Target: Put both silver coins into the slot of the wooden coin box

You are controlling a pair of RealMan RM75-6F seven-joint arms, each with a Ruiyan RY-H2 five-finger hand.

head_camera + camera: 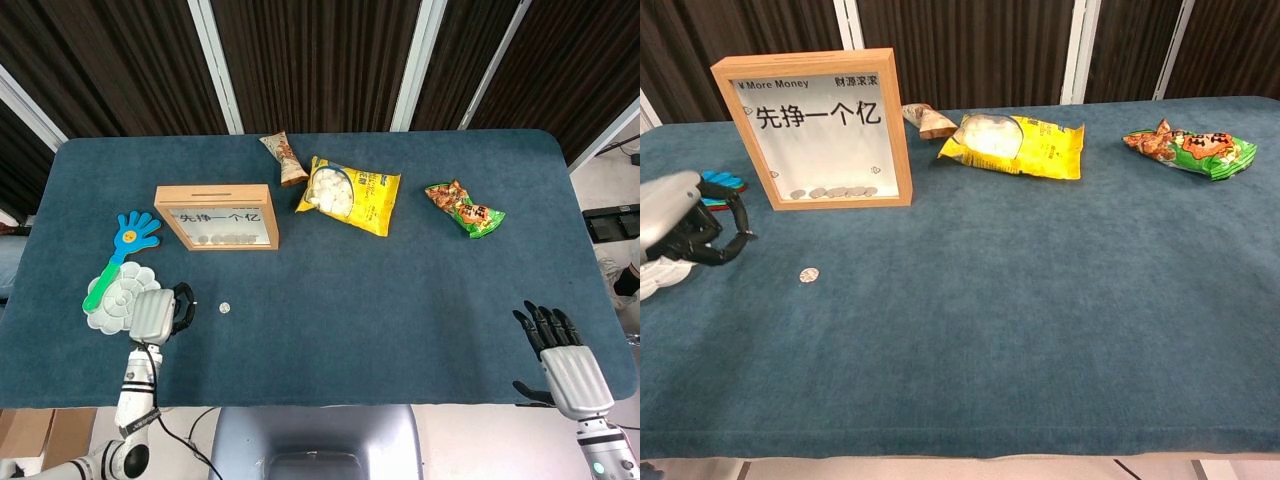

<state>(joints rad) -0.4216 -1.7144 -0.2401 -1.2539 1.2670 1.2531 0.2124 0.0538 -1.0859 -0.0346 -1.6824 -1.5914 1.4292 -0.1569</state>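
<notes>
The wooden coin box (218, 216) (820, 130) stands upright at the table's left, its slot in the top edge, several coins behind its glass. One silver coin (225, 308) (809, 273) lies flat on the blue cloth in front of it. My left hand (155, 312) (680, 220) hovers above the cloth just left of that coin, fingers curled and thumb pinched to a finger, apparently on the other silver coin, which is too small to make out. My right hand (565, 365) rests at the front right edge, fingers spread, holding nothing.
A blue hand-shaped clapper (125, 245) and a white flower-shaped tray (112, 300) lie left of my left hand. Right of the box are a small brown snack pack (284, 158), a yellow bag (350, 195) and a green and orange packet (464, 209).
</notes>
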